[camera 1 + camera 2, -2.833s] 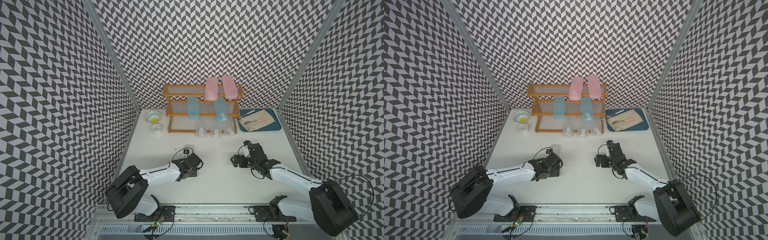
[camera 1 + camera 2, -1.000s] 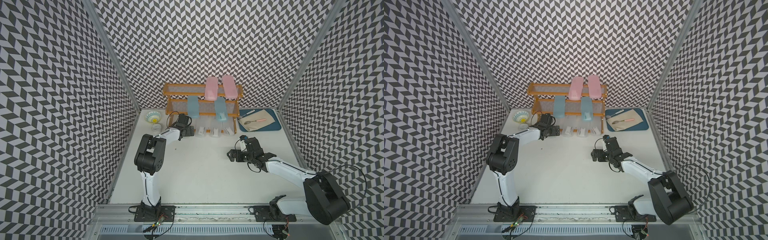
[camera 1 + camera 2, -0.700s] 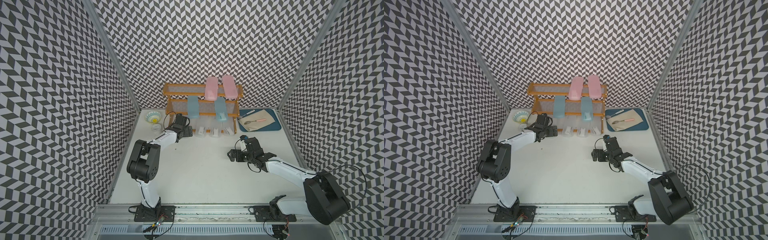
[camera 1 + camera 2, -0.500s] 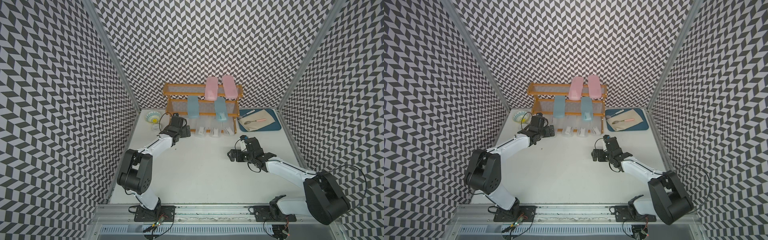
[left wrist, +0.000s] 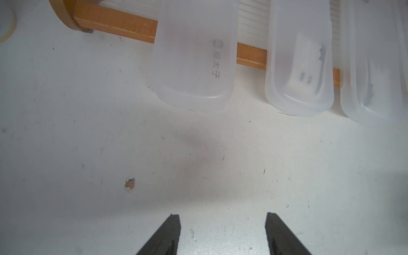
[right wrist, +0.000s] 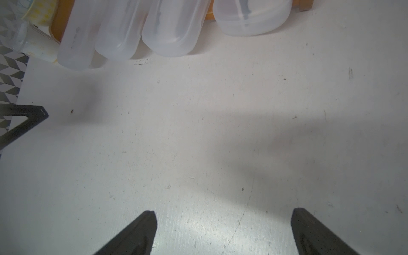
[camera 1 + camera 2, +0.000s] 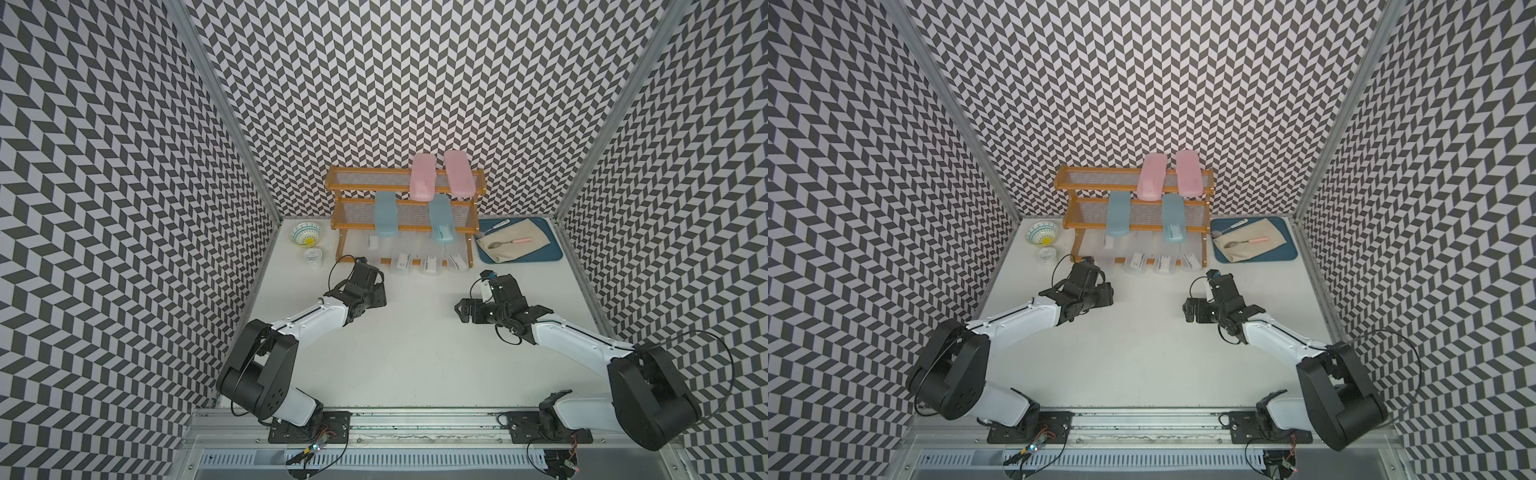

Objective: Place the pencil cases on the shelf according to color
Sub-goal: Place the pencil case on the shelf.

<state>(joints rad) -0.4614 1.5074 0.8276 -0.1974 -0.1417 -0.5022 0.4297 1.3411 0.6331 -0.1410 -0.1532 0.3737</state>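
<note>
Left gripper (image 5: 222, 215): held apart, nothing gripped.
Right gripper (image 6: 224, 211): spread wide, nothing gripped.
Frosted clear plastic pencil case (image 5: 194, 66): found ahead of left fingertips (image 5: 170, 229).

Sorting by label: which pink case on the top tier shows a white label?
The pink case nearer the bowl: white label on its front end. The other pink case shows none.

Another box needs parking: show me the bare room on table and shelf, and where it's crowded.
Bare: the table between the arms, to the near rail; the shelf's top tier from the pink cases toward the bowl. Crowded: bottom tier, four clear cases; blue tray.
</note>
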